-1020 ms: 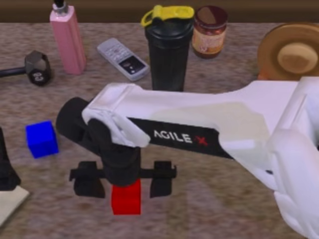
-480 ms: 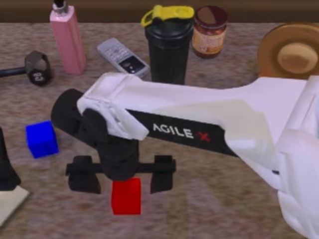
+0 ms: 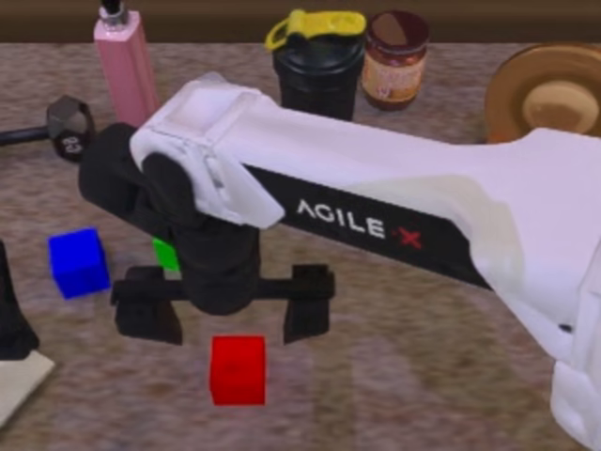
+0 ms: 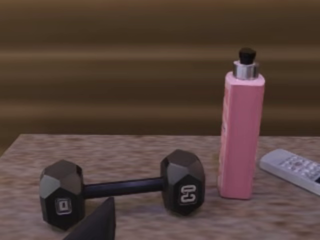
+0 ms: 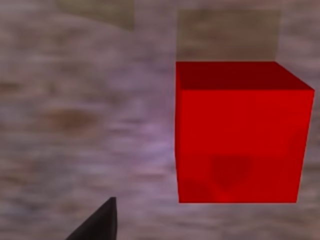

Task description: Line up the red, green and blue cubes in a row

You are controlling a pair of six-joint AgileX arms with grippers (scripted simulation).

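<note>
The red cube (image 3: 237, 369) rests on the table near the front, free of any grip; it sits right of centre in the right wrist view (image 5: 240, 135). My right gripper (image 3: 228, 318) hovers just behind it, open, with nothing between its fingers; one fingertip (image 5: 102, 222) shows in the right wrist view. The blue cube (image 3: 79, 262) sits at the left. A sliver of the green cube (image 3: 165, 254) peeks out behind the right gripper, the remainder hidden by it. My left gripper (image 3: 11, 324) is parked at the table's left edge, with one fingertip (image 4: 100, 222) in its wrist view.
Along the back stand a pink bottle (image 3: 127, 70), a black dumbbell (image 3: 66, 127), a black shaker bottle (image 3: 319, 66), a jar (image 3: 395, 58) and a round wooden piece (image 3: 549, 94). A remote (image 4: 295, 167) lies beside the pink bottle. A white pad (image 3: 19, 381) lies front left.
The right gripper has lifted and drawn back from the red cube, which stays put on the table. The arm swung leftward, uncovering part of the green cube and covering the remote.
</note>
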